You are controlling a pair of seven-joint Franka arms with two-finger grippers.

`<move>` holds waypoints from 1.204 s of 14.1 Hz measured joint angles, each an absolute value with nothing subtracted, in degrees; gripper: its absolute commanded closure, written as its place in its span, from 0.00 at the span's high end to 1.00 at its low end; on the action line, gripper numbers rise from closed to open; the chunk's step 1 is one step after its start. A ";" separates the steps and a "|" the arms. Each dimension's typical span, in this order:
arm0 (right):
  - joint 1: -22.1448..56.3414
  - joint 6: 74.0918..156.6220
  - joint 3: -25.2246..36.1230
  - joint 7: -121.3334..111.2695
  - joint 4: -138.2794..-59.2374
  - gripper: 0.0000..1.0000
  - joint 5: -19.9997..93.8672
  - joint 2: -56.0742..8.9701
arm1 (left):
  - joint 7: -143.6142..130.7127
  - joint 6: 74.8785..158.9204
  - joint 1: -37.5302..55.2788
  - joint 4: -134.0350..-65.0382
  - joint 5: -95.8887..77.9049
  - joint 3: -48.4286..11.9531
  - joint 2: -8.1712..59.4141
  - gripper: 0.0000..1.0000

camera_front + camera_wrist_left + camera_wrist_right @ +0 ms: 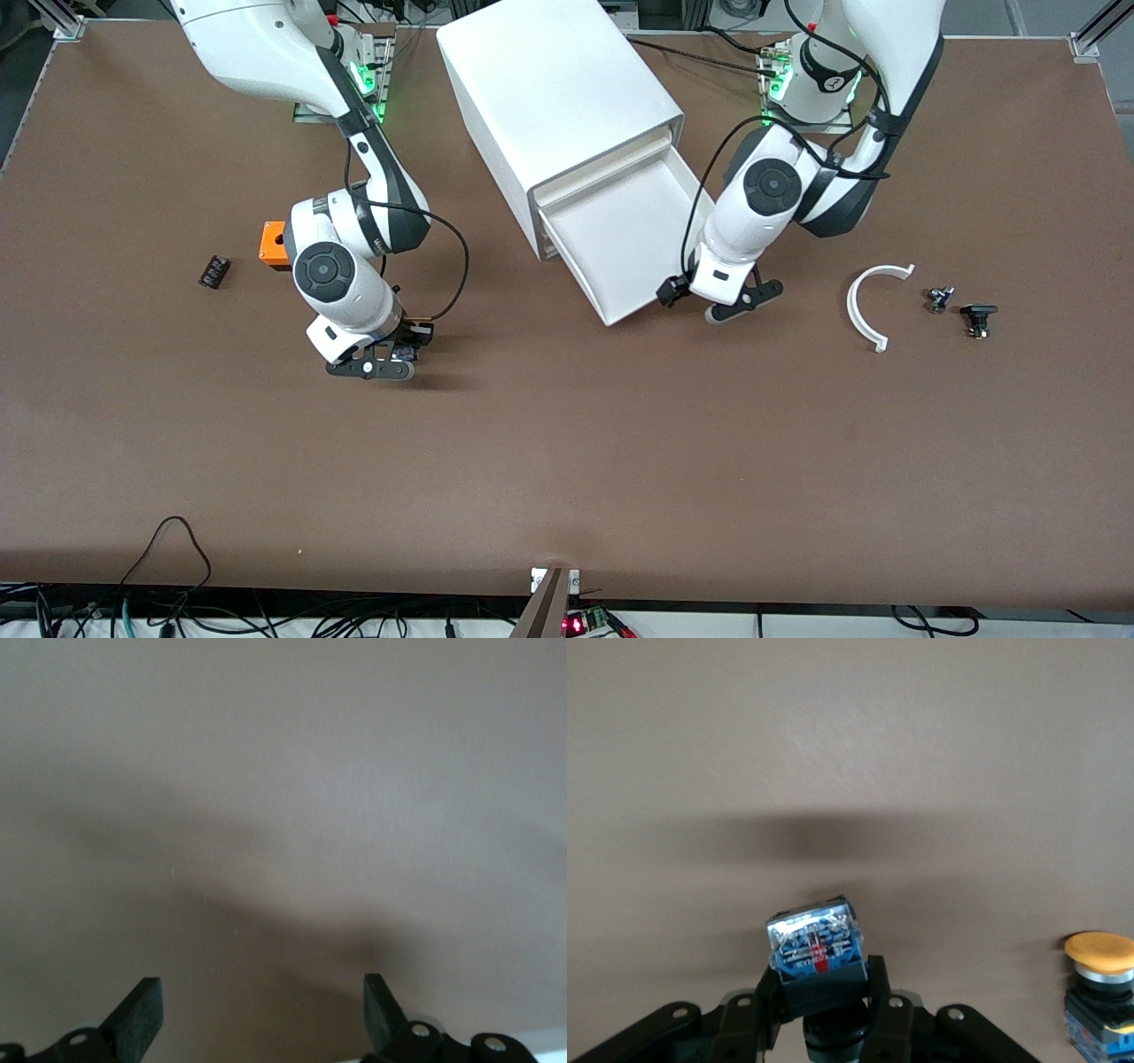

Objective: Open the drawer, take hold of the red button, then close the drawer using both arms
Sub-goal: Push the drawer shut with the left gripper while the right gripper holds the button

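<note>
The white cabinet [554, 106] lies at the back of the table with one drawer [625, 244] pulled out, and its tray shows nothing inside. My left gripper [719, 301] hovers low beside the drawer's front corner, toward the left arm's end. It is open, and in the left wrist view the left gripper [261, 992] has only bare table between its fingers. My right gripper [381, 363] is over the table nearer the right arm's end, shut on the button [819, 952]. The button's black body and blue labelled end stick out. Its cap is hidden between the fingers [764, 988].
A yellow-capped button [1099, 979] lies on the table beside my right gripper. An orange cube with a hole [274, 244] and a small black part [213, 271] lie toward the right arm's end. A white curved piece [868, 303] and two small parts [939, 299] [978, 319] lie toward the left arm's end.
</note>
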State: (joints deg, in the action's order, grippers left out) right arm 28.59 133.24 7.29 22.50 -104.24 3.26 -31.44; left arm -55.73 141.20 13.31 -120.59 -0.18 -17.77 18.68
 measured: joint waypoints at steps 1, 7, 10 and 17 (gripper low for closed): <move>28.53 134.09 7.35 22.50 -105.72 0.33 3.09 -31.12 | -55.69 141.16 13.32 -121.37 -0.18 -19.01 18.13 1.00; 27.44 139.39 7.53 22.68 -112.26 0.34 0.60 -29.33 | -55.77 135.70 13.84 -125.79 -0.18 -28.62 14.22 1.00; 27.44 140.95 7.50 22.69 -115.26 0.81 -2.58 -29.48 | -55.77 133.59 13.82 -125.99 -0.18 -30.40 13.71 1.00; 27.25 135.48 7.54 24.45 -110.56 1.00 -2.84 -27.65 | -55.86 133.42 13.24 -126.02 -0.18 -32.29 13.29 1.00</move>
State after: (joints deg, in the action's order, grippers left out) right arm 27.25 135.48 7.54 24.45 -110.56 -2.84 -27.65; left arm -55.86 133.42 13.24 -126.02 -0.18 -32.29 13.29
